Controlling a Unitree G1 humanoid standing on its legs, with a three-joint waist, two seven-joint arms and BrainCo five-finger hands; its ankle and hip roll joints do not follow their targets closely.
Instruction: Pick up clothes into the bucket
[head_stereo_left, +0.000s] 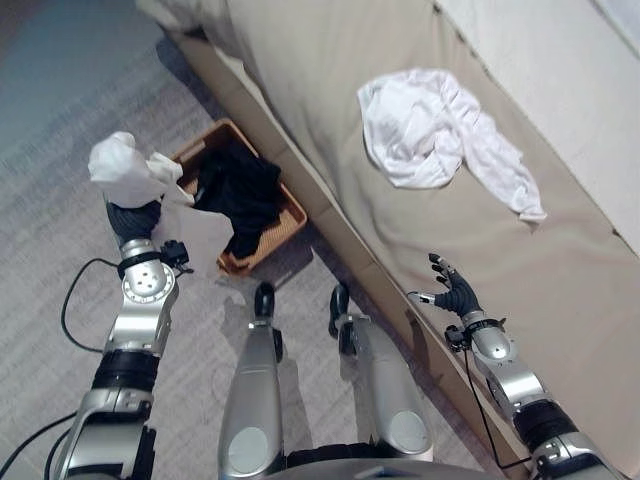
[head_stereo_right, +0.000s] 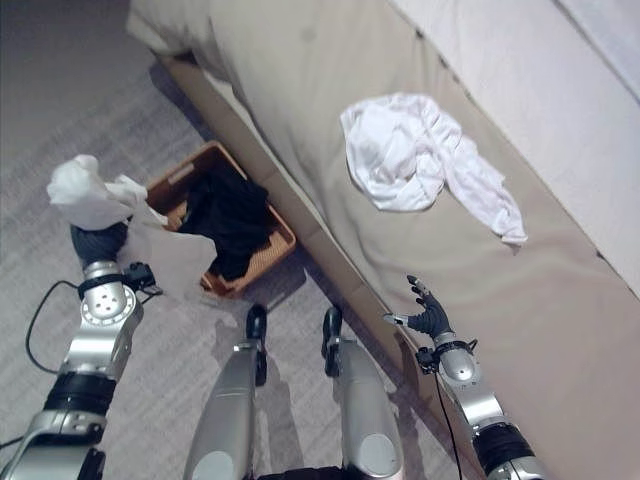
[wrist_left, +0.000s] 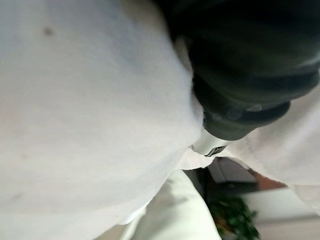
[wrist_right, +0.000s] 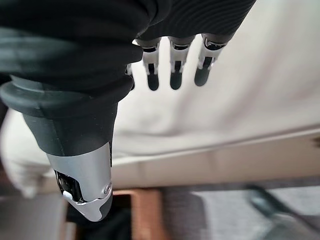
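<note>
The woven basket (head_stereo_left: 292, 215) sits on the carpet (head_stereo_left: 60, 180) tight against the bed's side (head_stereo_left: 330, 215), so that flank is blocked. A black garment (head_stereo_left: 240, 195) covers much of its inside. Carpet around its other sides lies bare. The bed top (head_stereo_left: 560, 290) around the white garment (head_stereo_left: 435, 130) is open.

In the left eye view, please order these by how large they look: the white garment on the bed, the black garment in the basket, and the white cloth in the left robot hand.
1. White garment on the bed, largest.
2. White cloth gripped by the left robot hand, although it is bunched up.
3. Black garment in the basket, smallest.
</note>
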